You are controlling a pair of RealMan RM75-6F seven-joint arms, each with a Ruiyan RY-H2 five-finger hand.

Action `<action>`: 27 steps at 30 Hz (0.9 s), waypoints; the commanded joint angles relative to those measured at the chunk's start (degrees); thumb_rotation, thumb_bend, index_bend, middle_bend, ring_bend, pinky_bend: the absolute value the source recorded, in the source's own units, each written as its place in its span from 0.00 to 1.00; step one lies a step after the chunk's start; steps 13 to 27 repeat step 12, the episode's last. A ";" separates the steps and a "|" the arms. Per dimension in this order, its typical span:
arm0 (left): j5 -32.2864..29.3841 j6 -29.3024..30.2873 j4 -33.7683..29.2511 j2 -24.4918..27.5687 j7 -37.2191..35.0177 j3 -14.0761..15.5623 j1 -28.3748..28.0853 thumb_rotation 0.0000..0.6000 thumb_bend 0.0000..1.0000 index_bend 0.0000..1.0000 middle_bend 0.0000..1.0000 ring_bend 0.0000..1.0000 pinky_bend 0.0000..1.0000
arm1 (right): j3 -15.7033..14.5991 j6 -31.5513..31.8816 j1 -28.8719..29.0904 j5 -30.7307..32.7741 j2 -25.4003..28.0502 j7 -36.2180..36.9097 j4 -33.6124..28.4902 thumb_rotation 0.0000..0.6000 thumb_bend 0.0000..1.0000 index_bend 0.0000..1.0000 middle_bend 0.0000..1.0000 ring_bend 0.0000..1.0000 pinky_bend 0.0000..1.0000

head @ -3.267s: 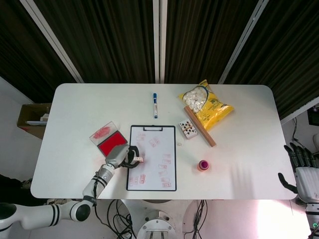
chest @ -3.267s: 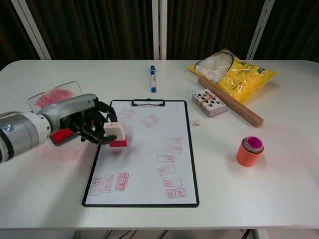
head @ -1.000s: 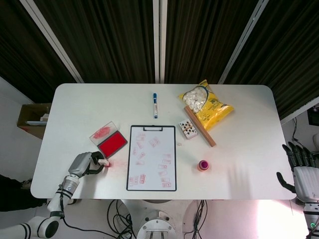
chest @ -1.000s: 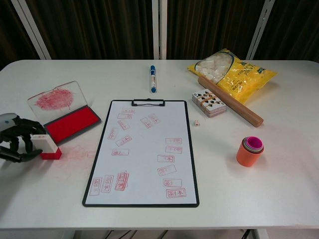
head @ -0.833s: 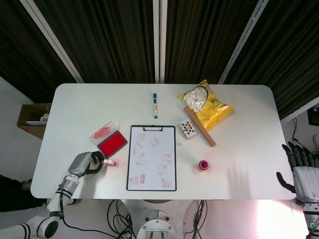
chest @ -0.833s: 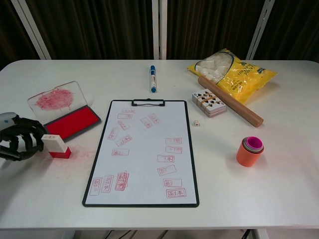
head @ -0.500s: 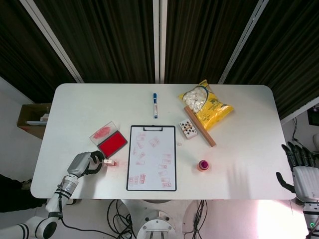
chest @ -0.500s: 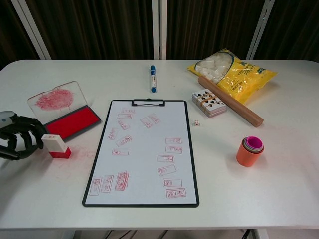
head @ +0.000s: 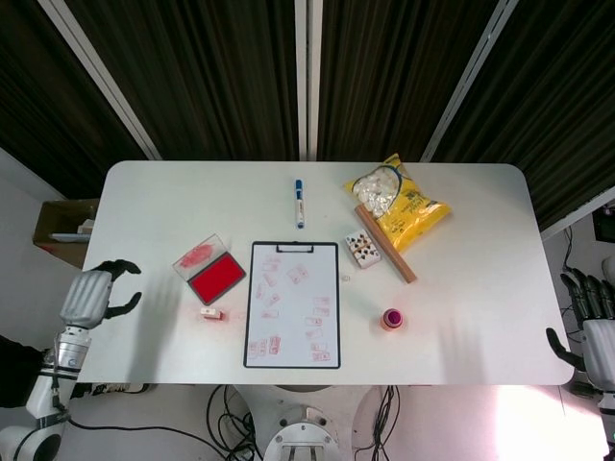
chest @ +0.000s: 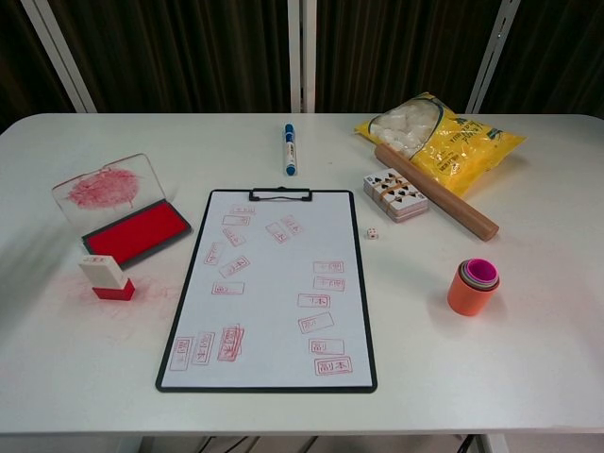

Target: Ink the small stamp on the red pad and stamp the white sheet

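My left hand (head: pixel 92 296) hung off the left edge of the table (chest: pixel 528 349), fingers spread and grasping nothing, well apart from the stamp (chest: pixel 106 277). It showed only from the head camera. My right hand (head: pixel 594 328) sat beyond the right edge, partly cut off by the frame, fingers apart and empty as far as I could see.

The stamp stood alone on the table, white block over red base, just near of the red pad (chest: pixel 136 233) and left of the clipboard (chest: pixel 192 285). A faint red smear marked the table around it. The pad lay open, its clear lid (chest: pixel 102 188) tipped back on the far side and streaked with red ink.

The white sheet (chest: pixel 278 293) on the clipboard carried many red rectangular prints, scattered from near the clip to the near edge.

Beyond the clipboard lay a blue marker (chest: pixel 290 149). To the right lay a deck of cards (chest: pixel 395 199), a small die (chest: pixel 373 234), a wooden rolling pin (chest: pixel 436 191) resting against a yellow bag (chest: pixel 444 130), and nested cups (chest: pixel 474 286) in orange and pink.
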 commanded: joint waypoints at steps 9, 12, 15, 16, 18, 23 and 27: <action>6.93 4.68 -14.02 18.30 12.94 2.75 3.14 0.00 0.00 0.15 0.11 0.03 0.17 | -0.66 0.28 -1.14 0.43 2.26 -2.82 -0.98 1.00 0.21 0.00 0.00 0.00 0.00; 6.89 3.97 -15.00 19.48 13.30 2.96 3.14 0.00 0.00 0.15 0.11 0.03 0.17 | -0.71 -0.06 -1.21 0.78 2.34 -3.72 -1.38 1.00 0.21 0.00 0.00 0.00 0.00; 6.89 3.97 -15.00 19.48 13.30 2.96 3.14 0.00 0.00 0.15 0.11 0.03 0.17 | -0.71 -0.06 -1.21 0.78 2.34 -3.72 -1.38 1.00 0.21 0.00 0.00 0.00 0.00; 6.89 3.97 -15.00 19.48 13.30 2.96 3.14 0.00 0.00 0.15 0.11 0.03 0.17 | -0.71 -0.06 -1.21 0.78 2.34 -3.72 -1.38 1.00 0.21 0.00 0.00 0.00 0.00; 6.89 3.97 -15.00 19.48 13.30 2.96 3.14 0.00 0.00 0.15 0.11 0.03 0.17 | -0.71 -0.06 -1.21 0.78 2.34 -3.72 -1.38 1.00 0.21 0.00 0.00 0.00 0.00; 6.89 3.97 -15.00 19.48 13.30 2.96 3.14 0.00 0.00 0.15 0.11 0.03 0.17 | -0.71 -0.06 -1.21 0.78 2.34 -3.72 -1.38 1.00 0.21 0.00 0.00 0.00 0.00; 6.89 3.97 -15.00 19.48 13.30 2.96 3.14 0.00 0.00 0.15 0.11 0.03 0.17 | -0.71 -0.06 -1.21 0.78 2.34 -3.72 -1.38 1.00 0.21 0.00 0.00 0.00 0.00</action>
